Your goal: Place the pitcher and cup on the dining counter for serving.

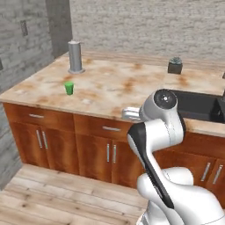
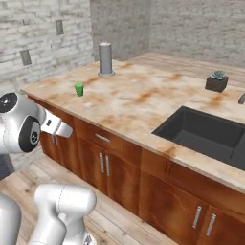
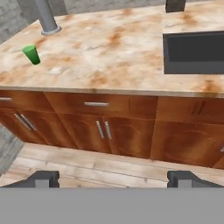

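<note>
So the cup (image 1: 69, 88) is sitting upright on the marble counter (image 1: 114, 88), the one with the sink (image 2: 206, 131) and wood cabinets (image 1: 92, 149) under it, toward the left end and a bit back from the front edge. In the right base view the cup (image 2: 79, 89) is left of centre, and in the hand view it's up in the top-left corner (image 3: 31, 54). A tall grey cylinder (image 1: 75, 57) on a round base stands further back on the same counter, near the cup but not touching it; nothing touches the cup at all. There's a small dark pot with a plant (image 2: 217, 81) way over on the far side behind the sink, well apart from both. The gripper (image 3: 113, 178) has its jaws spread wide with nothing between them, and the two dark fingertips (image 3: 43, 178) poke up at the bottom of the hand view, looking at the cabinet fronts and the wood floor (image 3: 87, 168). It's held in front of the counter, well short of the cup. A pale faint patch on the counter just right of the cup is too blurry for me to say what it is.
</note>
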